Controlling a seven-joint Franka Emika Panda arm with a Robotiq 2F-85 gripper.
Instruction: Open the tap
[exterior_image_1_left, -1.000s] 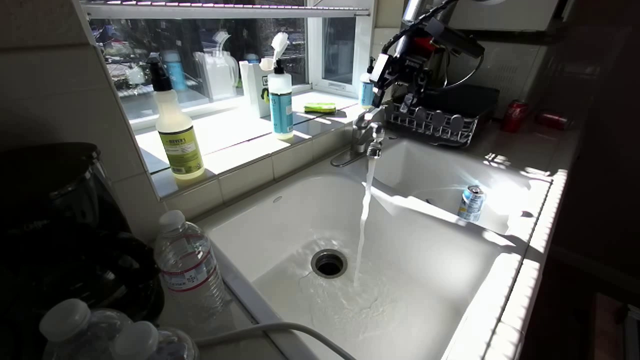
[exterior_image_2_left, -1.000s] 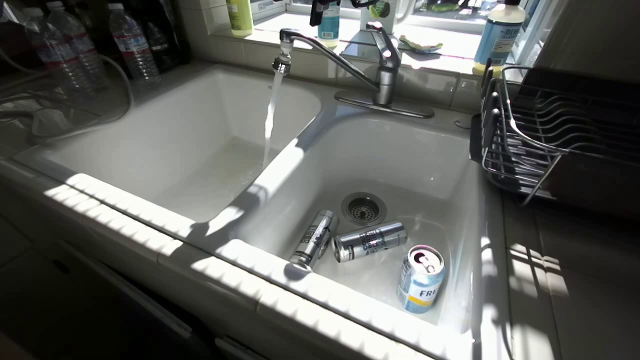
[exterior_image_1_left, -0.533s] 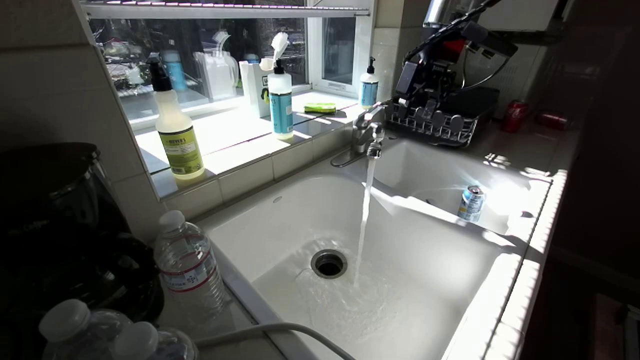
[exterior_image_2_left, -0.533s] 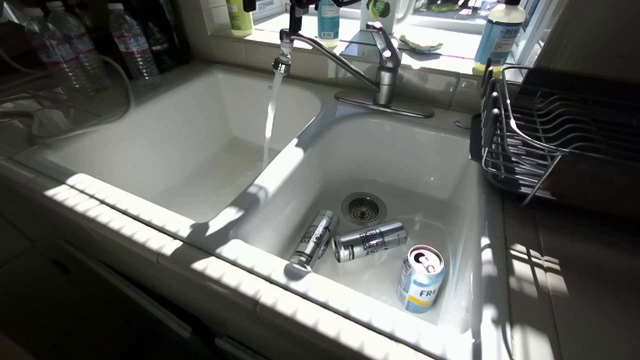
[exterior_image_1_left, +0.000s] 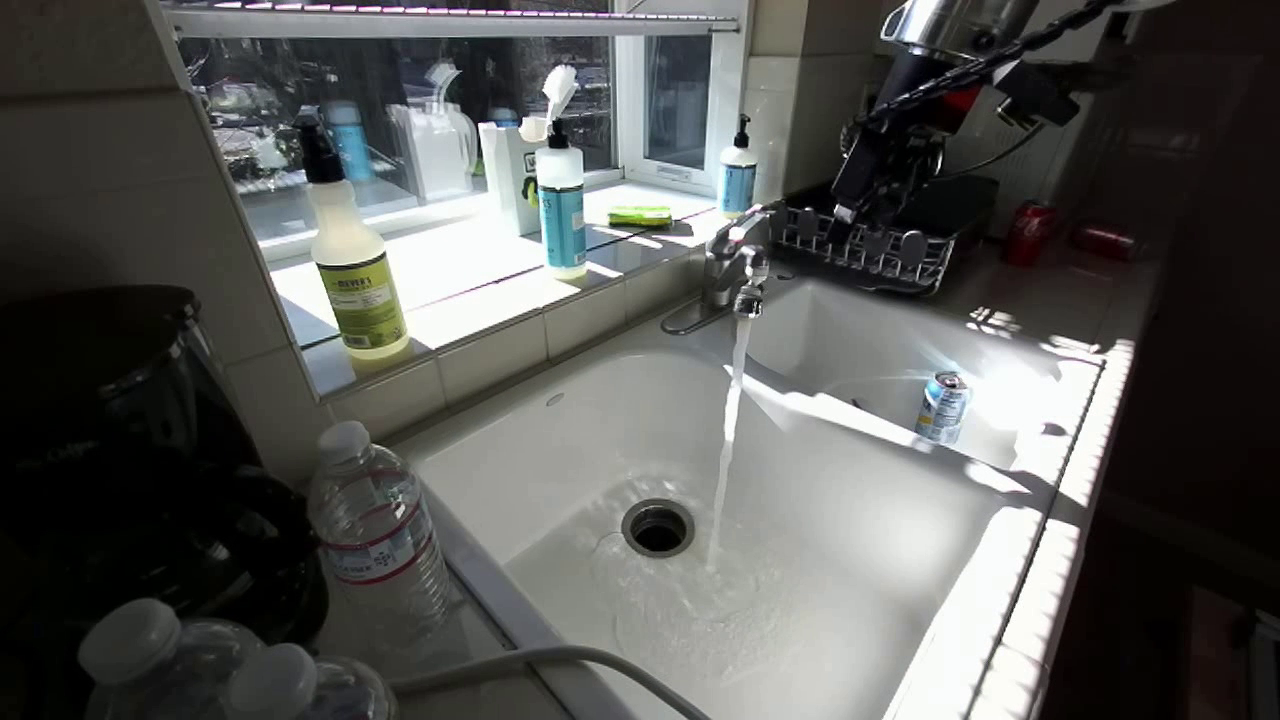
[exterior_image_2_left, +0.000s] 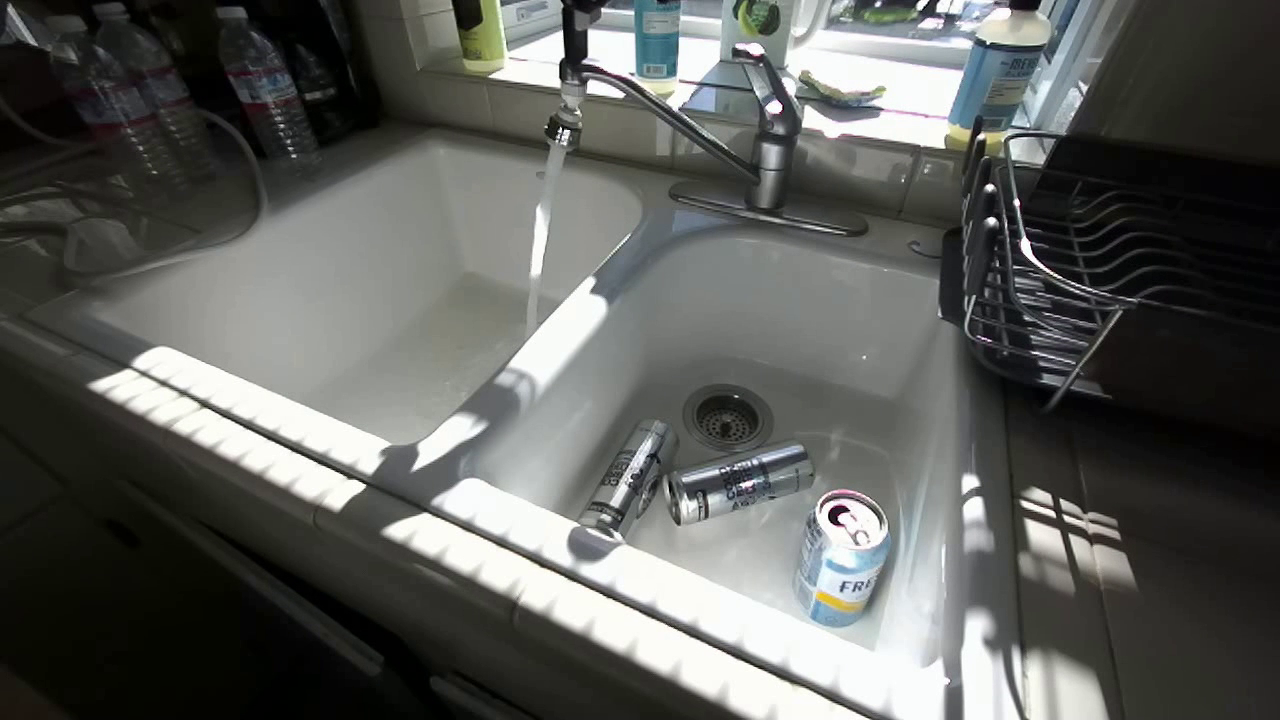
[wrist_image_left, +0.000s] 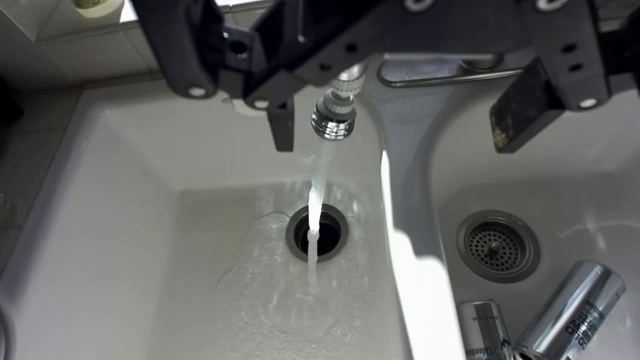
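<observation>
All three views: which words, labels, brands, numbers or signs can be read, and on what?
"MEYER'S": on the yellow-green bottle.
"FRE": on the blue can; the word may continue around the side.
"Colombia", last letters faint: on the left-hand silver can in the wrist view.
Too small, blurred or dark to read surely: the water bottles, the blue-labelled bottles, the red cans, the right-hand silver can.
No number can be read.

Tap (exterior_image_2_left: 772, 155) and dish rack (exterior_image_2_left: 1030, 252) as obstacles, free air above the cans (exterior_image_2_left: 740, 484).
</observation>
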